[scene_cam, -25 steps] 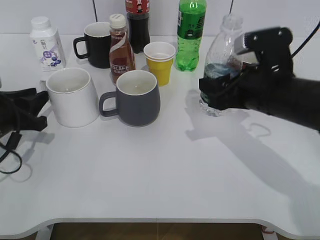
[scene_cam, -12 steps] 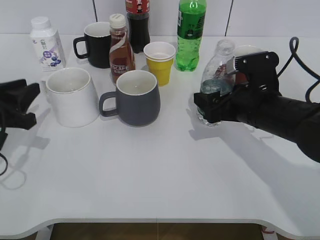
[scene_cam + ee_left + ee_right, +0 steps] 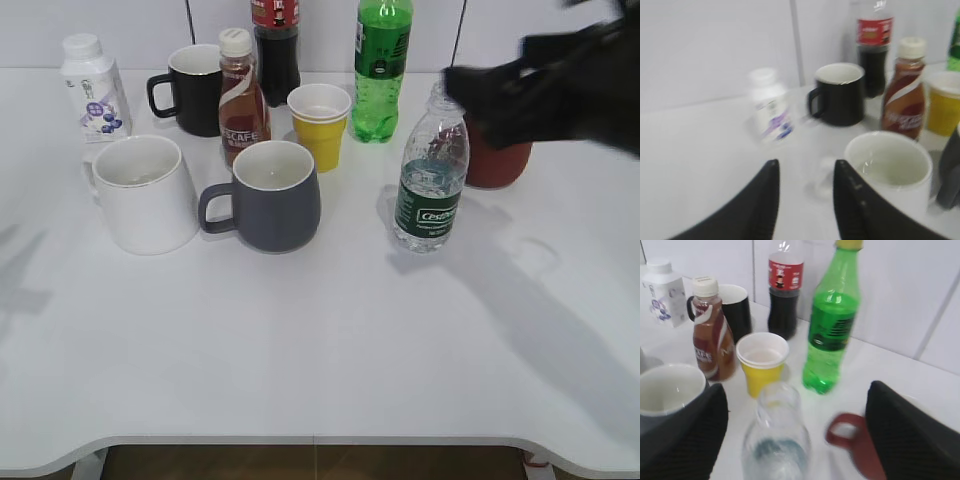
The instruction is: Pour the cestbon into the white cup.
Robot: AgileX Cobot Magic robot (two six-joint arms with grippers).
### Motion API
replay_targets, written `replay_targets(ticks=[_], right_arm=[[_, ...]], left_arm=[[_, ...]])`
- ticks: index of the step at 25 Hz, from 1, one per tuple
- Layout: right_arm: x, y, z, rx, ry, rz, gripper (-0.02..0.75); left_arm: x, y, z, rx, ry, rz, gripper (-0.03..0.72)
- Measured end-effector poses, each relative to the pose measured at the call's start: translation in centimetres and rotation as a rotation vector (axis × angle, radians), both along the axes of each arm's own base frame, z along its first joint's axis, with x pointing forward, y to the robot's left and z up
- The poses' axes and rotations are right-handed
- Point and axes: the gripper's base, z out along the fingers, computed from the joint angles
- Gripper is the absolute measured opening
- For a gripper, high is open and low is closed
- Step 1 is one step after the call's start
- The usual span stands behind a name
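The cestbon (image 3: pixel 430 175) stands upright on the white counter (image 3: pixel 320 350), free of any grip, right of the grey mug (image 3: pixel 272 195) and just in front of a red mug (image 3: pixel 495 155). Its body is clear, with water showing inside, and the neck is open at the top in the right wrist view. The white cup (image 3: pixel 148 192) sits well apart from it at the left, beside the grey mug; its inside looks empty. The grey mug's inside is pale, and nothing shows in it.

Four mugs are in view: white, grey, black (image 3: pixel 192 88) and red. There is one yellow paper cup (image 3: pixel 320 122), white inside, with nothing seen in it. Five bottles stand on the counter: the cestbon, a green soda bottle (image 3: pixel 382 65) with green liquid, a dark cola bottle (image 3: pixel 276 45), a brown coffee bottle (image 3: pixel 241 100) with a cream cap, and a small white bottle (image 3: pixel 92 85) with a purple label.

The right end effector (image 3: pixel 790 440) is raised above the cestbon, its two dark fingers (image 3: pixel 685 435) spread wide apart on either side of the bottle's neck without touching it; in the exterior view it is a dark blur at the upper right. The left end effector (image 3: pixel 805 200) shows only in its wrist view, fingers (image 3: pixel 757 205) parted and holding nothing, raised well away from the white cup.
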Motion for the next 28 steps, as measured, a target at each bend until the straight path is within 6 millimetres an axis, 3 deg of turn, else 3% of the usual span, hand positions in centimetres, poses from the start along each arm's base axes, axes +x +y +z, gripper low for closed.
replay_targets(ticks=[5, 8, 10, 14, 21, 24, 28], right_arm=[[-4.5, -2.0, 3.1, -0.101, 0.085, -0.037, 0.65], [-7.5, -3.3, 4.0, -0.145, 0.176, -0.057, 0.649], [-9.6, -4.2, 4.3, -0.156, 0.249, -0.065, 0.648], [-14.1, -6.2, 4.6, -0.169, 0.387, -0.059, 0.638], [-21.4, -10.6, 3.8, -0.222, 0.52, -0.08, 0.594], [-23.2, -11.8, 3.4, -0.175, 0.444, -0.078, 0.588], [-23.5, -11.8, 1.4, -0.14, 0.383, -0.065, 0.586]], left_arm=[[-5.8, 1.6, 5.1, -0.046, 0.038, 0.162, 0.424], [-9.4, 2.0, 7.9, -0.151, 0.074, 0.184, 0.54], [-11.6, 2.1, 9.2, -0.199, 0.104, 0.167, 0.575], [-15.2, 2.5, 9.4, -0.175, 0.239, 0.142, 0.592], [-19.4, 3.5, 6.6, -0.066, 0.42, 0.152, 0.591], [-19.9, 3.7, 5.2, -0.027, 0.417, 0.137, 0.591], [-19.6, 3.6, 4.6, -0.032, 0.352, 0.125, 0.591]])
